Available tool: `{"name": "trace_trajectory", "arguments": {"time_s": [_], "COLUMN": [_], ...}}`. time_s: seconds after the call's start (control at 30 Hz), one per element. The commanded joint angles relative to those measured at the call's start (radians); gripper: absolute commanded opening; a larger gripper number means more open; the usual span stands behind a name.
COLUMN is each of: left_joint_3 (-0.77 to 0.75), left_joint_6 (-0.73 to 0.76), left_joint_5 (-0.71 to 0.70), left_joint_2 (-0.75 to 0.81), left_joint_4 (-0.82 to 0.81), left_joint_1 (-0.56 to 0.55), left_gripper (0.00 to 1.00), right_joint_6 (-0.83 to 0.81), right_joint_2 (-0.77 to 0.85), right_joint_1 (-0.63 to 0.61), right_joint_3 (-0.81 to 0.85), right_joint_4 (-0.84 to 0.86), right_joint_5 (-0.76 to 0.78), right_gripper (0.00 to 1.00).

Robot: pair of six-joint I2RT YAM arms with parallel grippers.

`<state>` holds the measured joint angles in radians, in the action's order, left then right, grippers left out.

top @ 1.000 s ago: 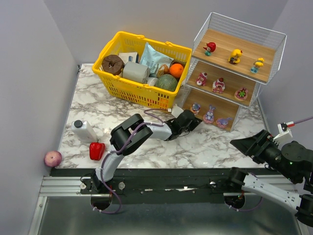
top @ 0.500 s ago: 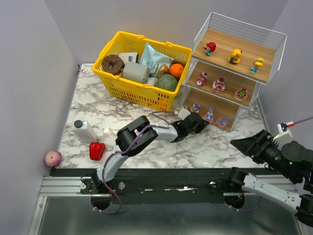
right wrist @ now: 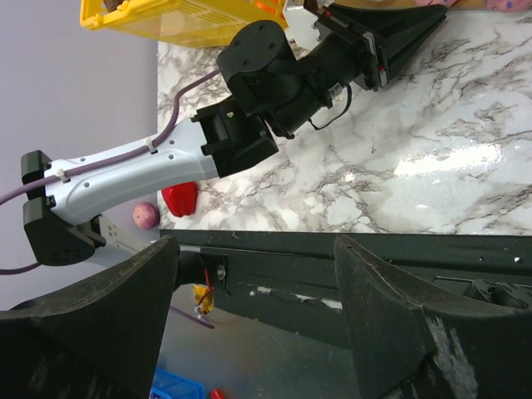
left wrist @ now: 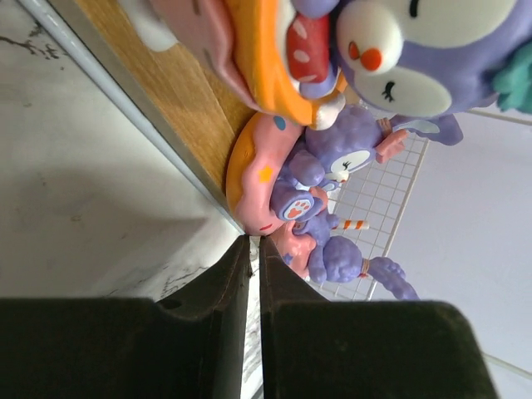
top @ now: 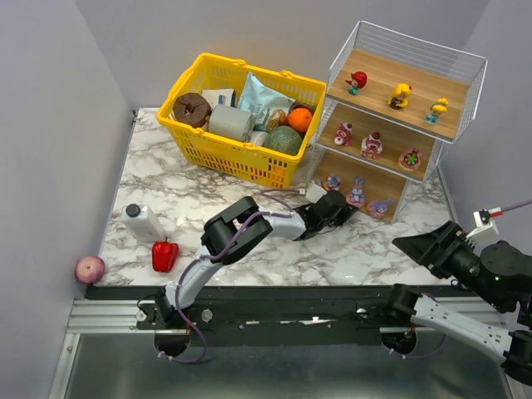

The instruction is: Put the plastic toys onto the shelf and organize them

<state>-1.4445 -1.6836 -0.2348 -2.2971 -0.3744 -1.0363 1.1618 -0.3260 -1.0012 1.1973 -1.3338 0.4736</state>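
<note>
The shelf [top: 379, 70] stands at the back right with toys on all three tiers. The top tier holds a small red figure [top: 357, 81] and two yellow ducks [top: 401, 96]. The middle tier holds three red-pink figures [top: 371, 145]. The bottom tier holds three purple bunnies [top: 357, 193]. My left gripper [top: 342, 203] is shut and empty, low at the front edge of the bottom tier. In the left wrist view its tips [left wrist: 253, 245] almost touch a lying purple bunny [left wrist: 332, 258] by the wooden board [left wrist: 158, 91]. My right gripper [top: 409, 243] is open and empty at the front right; it also shows in the right wrist view [right wrist: 258, 249].
A yellow basket [top: 218, 150] full of groceries stands at the back, left of the shelf. A white bottle [top: 143, 222] and a red bell pepper [top: 165, 255] lie at the front left. A pink-purple ball [top: 90, 268] sits off the table's left front corner.
My left gripper has moved right, closer to the bottom tier of the shelf. The right arm has hardly moved.
</note>
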Motion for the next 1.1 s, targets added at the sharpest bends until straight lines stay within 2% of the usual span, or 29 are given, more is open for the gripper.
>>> {"name": "trace_trajectory", "arguments": {"time_s": [0.0,0.23,0.3,0.37,0.4,0.47,0.5,0.57,0.6,0.63,0.67,0.83,1.07], "left_joint_3": [-0.028,0.025,0.045,0.064,0.103,0.156,0.215,0.268,0.3,0.306,0.311,0.27,0.271], "left_joint_6": [-0.01,0.005,0.067,0.166,0.198,0.261,0.316,0.381,0.442,0.467,0.493,0.665,0.693], "left_joint_5": [-0.027,-0.028,-0.012,0.011,0.014,0.002,-0.004,-0.043,-0.058,-0.079,-0.096,-0.193,-0.313], "left_joint_2": [-0.024,0.03,0.053,0.114,0.146,0.258,0.299,0.436,0.479,0.56,0.596,0.773,1.04], "left_joint_4": [0.04,0.068,0.08,0.135,0.156,0.236,0.262,0.351,0.371,0.478,0.515,0.776,1.009], "left_joint_1": [0.002,0.005,-0.001,-0.008,-0.011,-0.018,-0.019,-0.021,-0.022,-0.027,-0.033,-0.077,-0.1], "left_gripper": [0.16,0.16,0.17,0.24,0.38,0.55,0.66,0.77,0.89,0.94,0.98,0.99,0.99], "right_joint_6": [0.022,0.024,0.024,0.024,0.024,0.022,0.019,0.01,0.003,-0.004,-0.008,-0.033,-0.079], "right_joint_2": [0.025,0.03,0.024,0.019,0.012,0.002,-0.002,-0.021,-0.028,-0.045,-0.053,-0.09,-0.045], "right_joint_1": [-0.004,-0.004,-0.004,-0.004,-0.004,-0.004,-0.004,-0.005,-0.004,-0.005,-0.004,-0.004,-0.004], "right_joint_3": [-0.007,-0.018,-0.021,-0.021,-0.018,-0.013,-0.01,0.001,0.004,0.01,0.011,0.021,0.042], "right_joint_4": [-0.07,-0.07,-0.076,-0.082,-0.091,-0.096,-0.103,-0.108,-0.113,-0.116,-0.12,-0.114,-0.071], "right_joint_5": [-0.003,-0.009,-0.009,-0.004,-0.001,0.014,0.022,0.036,0.04,0.043,0.048,0.069,0.157], "right_gripper": [0.82,0.82,0.82,0.83,0.84,0.86,0.87,0.91,0.94,0.96,1.0,1.0,1.0]}}
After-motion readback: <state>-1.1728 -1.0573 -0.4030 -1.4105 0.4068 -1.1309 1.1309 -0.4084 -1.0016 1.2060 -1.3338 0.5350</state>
